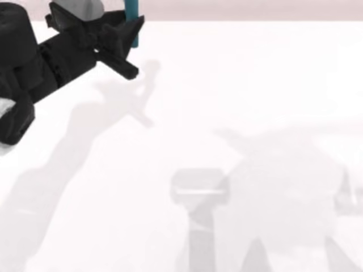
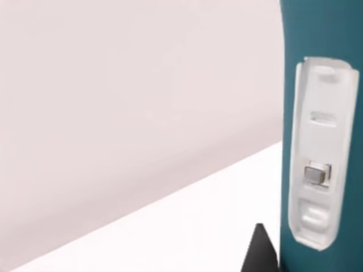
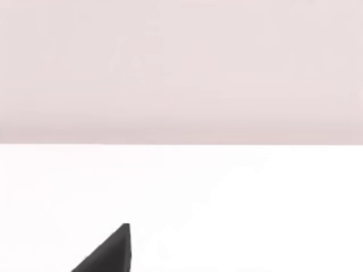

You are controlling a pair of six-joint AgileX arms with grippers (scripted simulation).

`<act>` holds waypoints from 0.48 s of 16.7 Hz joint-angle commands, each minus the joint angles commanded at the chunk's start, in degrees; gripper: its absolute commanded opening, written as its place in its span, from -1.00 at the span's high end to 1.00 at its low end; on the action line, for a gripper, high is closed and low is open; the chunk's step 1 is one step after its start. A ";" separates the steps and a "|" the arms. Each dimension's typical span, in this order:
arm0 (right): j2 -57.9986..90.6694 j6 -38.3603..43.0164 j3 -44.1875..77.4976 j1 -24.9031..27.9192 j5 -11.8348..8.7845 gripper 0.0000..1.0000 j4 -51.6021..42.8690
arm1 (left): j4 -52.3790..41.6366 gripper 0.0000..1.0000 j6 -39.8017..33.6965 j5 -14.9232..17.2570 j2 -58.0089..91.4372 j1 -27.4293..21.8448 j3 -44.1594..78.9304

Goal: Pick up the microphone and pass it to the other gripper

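Observation:
The microphone (image 1: 131,20) is held upright above the table's far left, its teal handle running out past the top edge of the top view, so its head is out of view. My left gripper (image 1: 126,41) is shut on the lower handle. In the left wrist view the teal handle (image 2: 340,28) fills the side of the picture, with its white switch patch (image 2: 320,170) facing the camera and one black fingertip (image 2: 260,255) pressed against it. My right arm is outside the top view. Of my right gripper (image 3: 112,254) only a dark tip shows in its wrist view.
The white table (image 1: 238,90) reaches back to a pale pinkish wall (image 1: 238,8). Faint shadows of both arms lie on the table (image 1: 272,187), the larger at the lower right. No other objects are in view.

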 joint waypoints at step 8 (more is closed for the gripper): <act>0.00 0.00 0.00 0.00 0.00 -1.00 0.00 | 2.24 1.00 0.50 -0.05 -0.90 -1.10 -0.35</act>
